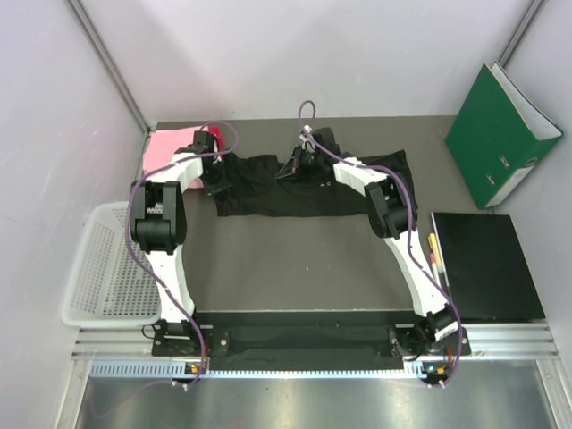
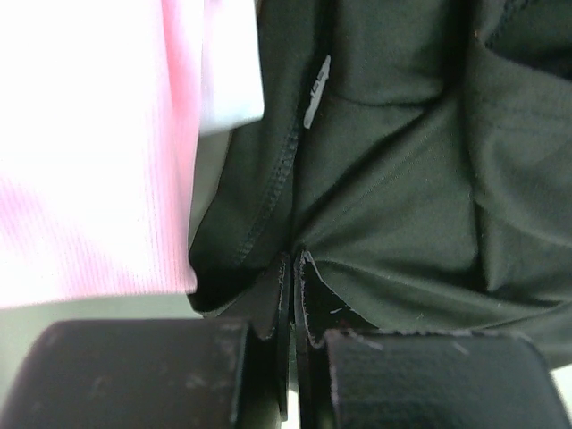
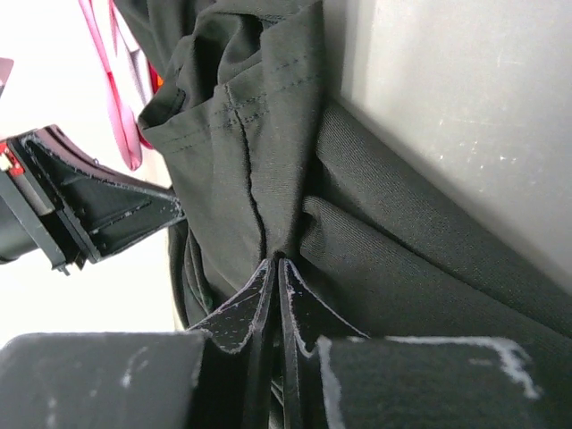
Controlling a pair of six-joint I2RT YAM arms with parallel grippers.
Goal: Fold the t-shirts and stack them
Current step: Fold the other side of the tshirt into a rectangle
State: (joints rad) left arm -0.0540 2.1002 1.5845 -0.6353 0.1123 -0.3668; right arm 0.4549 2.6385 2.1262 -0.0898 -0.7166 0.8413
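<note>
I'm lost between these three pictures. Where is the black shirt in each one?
Top: black shirt spread across the far middle of the table.
Left wrist: it fills centre and right, pinched by the left gripper at the bottom.
Right wrist: it fills the middle, pinched by the right gripper at the bottom.
Landmark: the pink shirt beside its left edge, seen in top and left wrist views.

Left tool (image 2: pixel 292 268) pinching black shirt (image 2: pixel 402 179); light pink shirt (image 2: pixel 89 161) beside.

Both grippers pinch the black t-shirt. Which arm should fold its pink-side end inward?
Likely left: left gripper clamps black t-shirt beside the light pink t-shirt; right gripper holds it mid-edge.
</note>
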